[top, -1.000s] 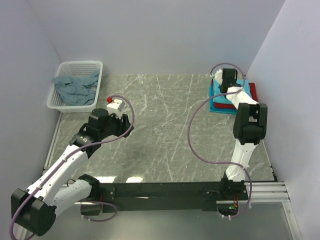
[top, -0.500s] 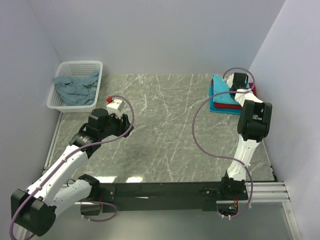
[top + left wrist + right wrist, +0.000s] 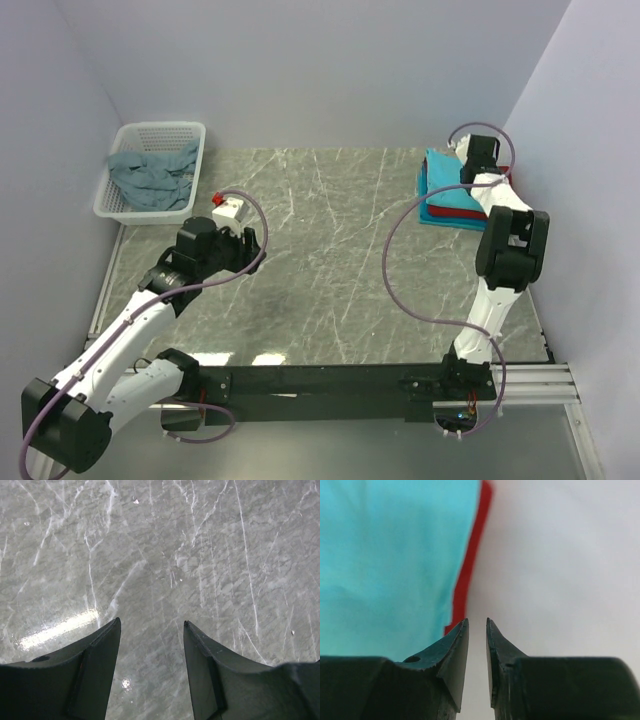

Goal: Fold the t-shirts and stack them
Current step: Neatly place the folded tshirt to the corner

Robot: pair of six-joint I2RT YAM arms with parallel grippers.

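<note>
A stack of folded t-shirts lies at the table's far right: a bright turquoise shirt on top, a red shirt under it and a turquoise-blue one at the bottom. My right gripper hovers over the stack's far right edge, by the wall. In the right wrist view its jaws stand nearly together with nothing between them, above the turquoise cloth and a red strip. A crumpled grey-blue shirt lies in the basket. My left gripper is open and empty above bare table.
The white perforated basket stands at the far left corner. Pale walls enclose the table on the left, back and right; the right wall is close to my right gripper. A purple cable loops beside the right arm.
My right gripper has moved right, from above the stack's middle to its far right edge. The turquoise top shirt now shows uncovered. The left arm has not moved.
</note>
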